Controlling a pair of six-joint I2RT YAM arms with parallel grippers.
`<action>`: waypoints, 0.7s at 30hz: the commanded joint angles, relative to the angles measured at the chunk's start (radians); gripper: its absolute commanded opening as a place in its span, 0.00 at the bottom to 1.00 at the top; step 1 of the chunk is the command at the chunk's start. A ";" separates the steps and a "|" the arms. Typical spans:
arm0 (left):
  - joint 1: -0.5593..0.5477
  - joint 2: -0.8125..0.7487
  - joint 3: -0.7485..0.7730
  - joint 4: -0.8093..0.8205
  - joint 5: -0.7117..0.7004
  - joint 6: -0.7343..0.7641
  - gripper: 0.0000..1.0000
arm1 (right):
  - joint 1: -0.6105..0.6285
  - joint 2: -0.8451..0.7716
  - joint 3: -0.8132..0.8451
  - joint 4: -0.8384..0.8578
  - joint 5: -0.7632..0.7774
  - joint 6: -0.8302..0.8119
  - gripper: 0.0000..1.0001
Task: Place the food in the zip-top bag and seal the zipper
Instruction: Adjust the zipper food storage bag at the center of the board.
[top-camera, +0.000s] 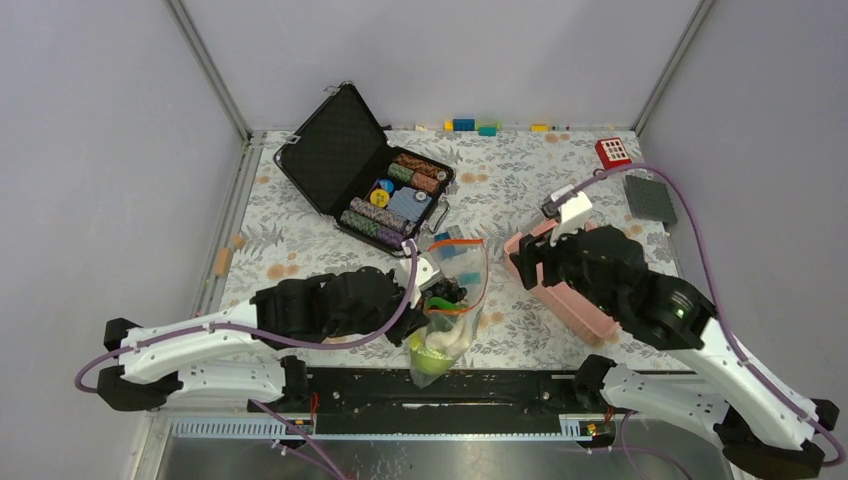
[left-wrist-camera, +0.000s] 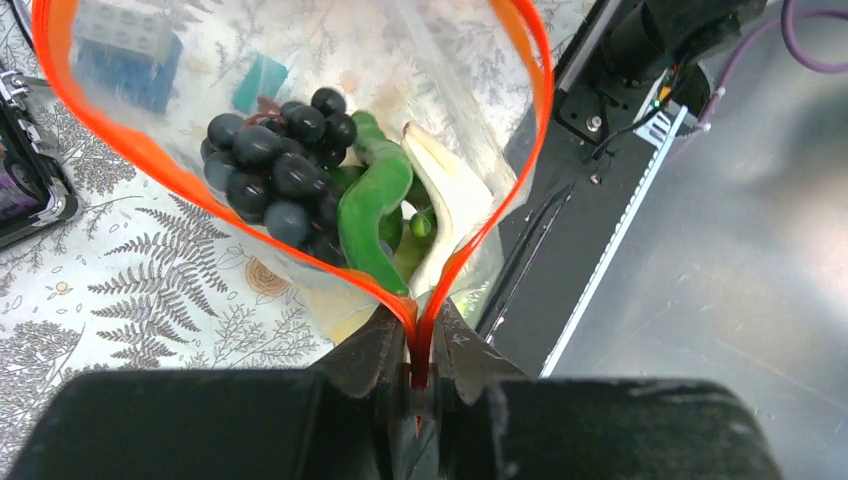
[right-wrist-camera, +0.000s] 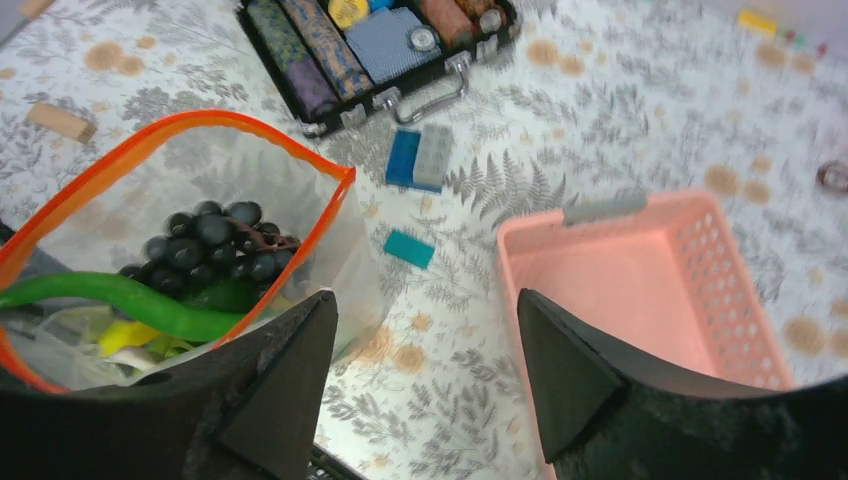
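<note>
The zip-top bag (top-camera: 468, 285) hangs from my left gripper near the table's front edge with its mouth gaping open. Its orange-red zipper (left-wrist-camera: 150, 155) forms a wide loop; no slider shows. My left gripper (left-wrist-camera: 420, 350) is shut on the zipper strip at one corner of the mouth. Inside the bag are a dark grape-like cluster (left-wrist-camera: 280, 170), a long green pod (left-wrist-camera: 375, 215) and a white-yellow piece (left-wrist-camera: 450, 190). A light-green round piece (top-camera: 432, 360) sits at the bag's bottom. My right gripper (right-wrist-camera: 425, 370) is open and empty, high over the table between the bag (right-wrist-camera: 200, 170) and the pink basket (right-wrist-camera: 640, 290).
An open black case of poker chips (top-camera: 385, 195) stands behind the bag. Blue and grey bricks (right-wrist-camera: 420, 157) and a teal brick (right-wrist-camera: 409, 248) lie between case and basket. A red block (top-camera: 612, 152) and dark plate (top-camera: 650, 197) are at the back right. The black rail (top-camera: 450, 385) runs along the front.
</note>
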 joint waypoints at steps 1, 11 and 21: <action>-0.004 -0.025 0.042 0.006 0.048 0.104 0.00 | -0.004 -0.065 -0.038 0.148 -0.128 -0.258 0.75; -0.003 0.044 0.152 -0.134 0.241 0.192 0.00 | -0.003 -0.069 -0.077 0.029 -0.980 -0.983 0.90; -0.003 0.051 0.163 -0.183 0.471 0.322 0.00 | -0.004 0.245 0.132 -0.195 -0.879 -1.199 0.99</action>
